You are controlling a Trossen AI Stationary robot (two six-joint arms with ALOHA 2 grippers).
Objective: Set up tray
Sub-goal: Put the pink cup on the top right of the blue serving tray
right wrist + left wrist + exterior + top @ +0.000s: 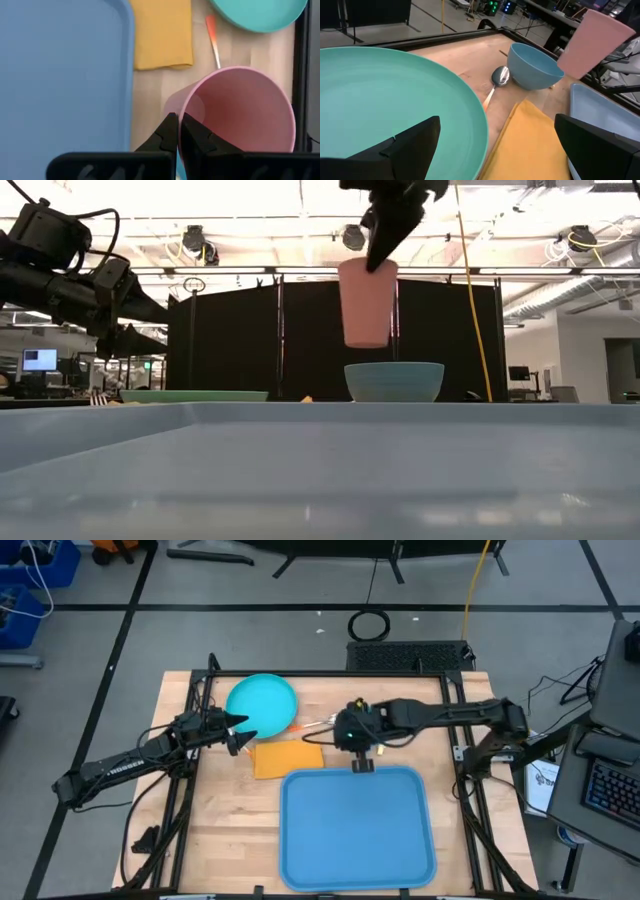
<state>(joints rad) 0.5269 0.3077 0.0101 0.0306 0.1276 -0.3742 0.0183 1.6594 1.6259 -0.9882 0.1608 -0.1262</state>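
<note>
Right arm hides the bowl [394, 381] from above.

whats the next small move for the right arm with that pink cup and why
Probably carry the pink cup over the tray and lower it there. The right gripper is shut on the cup's rim and holds it in the air above the blue bowl, and the tray shows nothing on it. The left gripper is open at the turquoise plate.
</note>
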